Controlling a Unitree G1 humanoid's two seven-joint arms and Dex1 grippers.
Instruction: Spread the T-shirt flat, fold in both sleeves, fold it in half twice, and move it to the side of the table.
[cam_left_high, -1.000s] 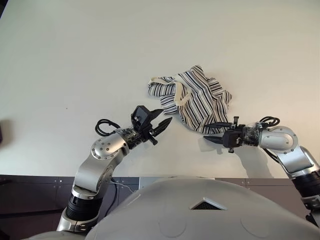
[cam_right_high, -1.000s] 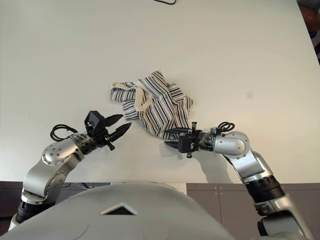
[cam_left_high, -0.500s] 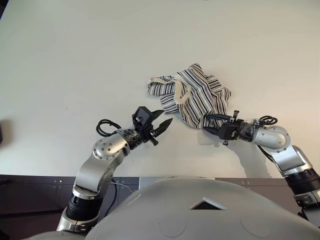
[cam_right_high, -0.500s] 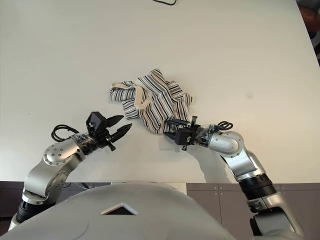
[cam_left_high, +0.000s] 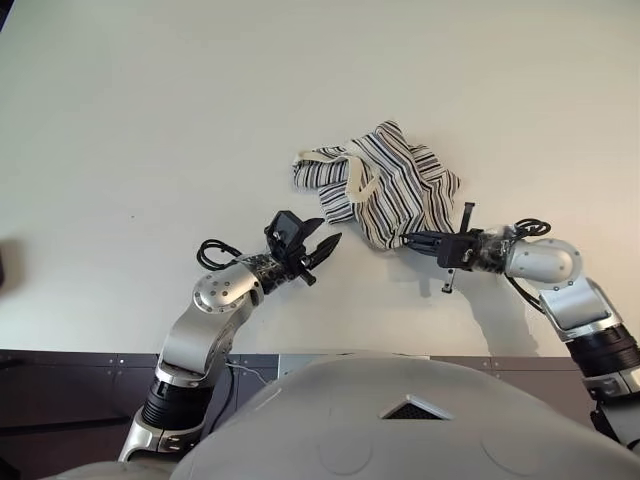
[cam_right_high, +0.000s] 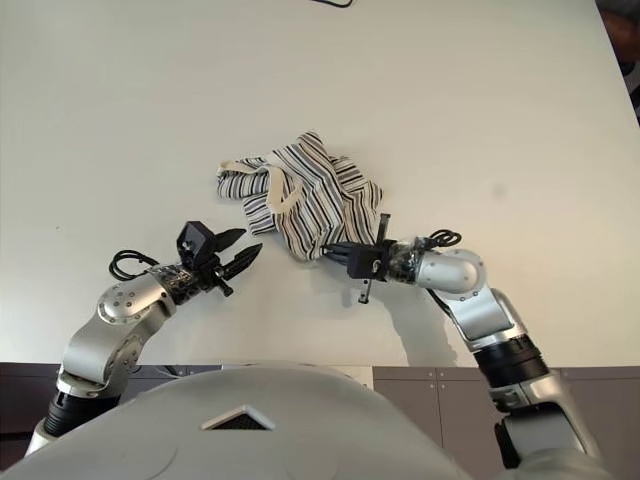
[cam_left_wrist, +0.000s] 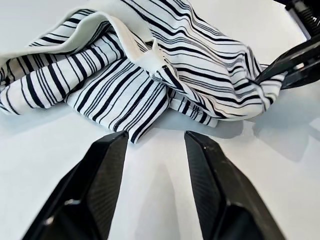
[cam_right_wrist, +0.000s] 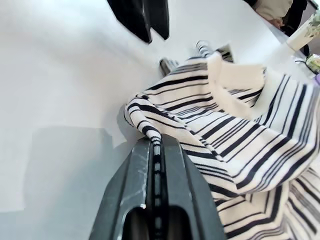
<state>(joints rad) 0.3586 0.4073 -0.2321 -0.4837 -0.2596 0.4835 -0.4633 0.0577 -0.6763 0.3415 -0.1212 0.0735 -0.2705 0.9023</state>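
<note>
Over the last second the right gripper (cam_left_high: 412, 240) comes in across the table (cam_left_high: 150, 120) to the near edge of the T-shirt (cam_left_high: 395, 195); its jaws now pinch a striped fold between them; the left gripper (cam_left_high: 328, 231) hovers just short of the cloth's other near edge, jaws apart and empty; the T-shirt lies crumpled mid-table, so by the look of it spreading has barely begun; sleeves, both halvings and the move aside all remain.

The wide white desk (cam_left_high: 150, 100) carries a black-and-white striped T-shirt (cam_left_high: 395, 190), crumpled in a heap nearer the near edge and about midway along it. At the far edge, a bit of dark cable (cam_right_high: 330, 3) lies on the desk.
</note>
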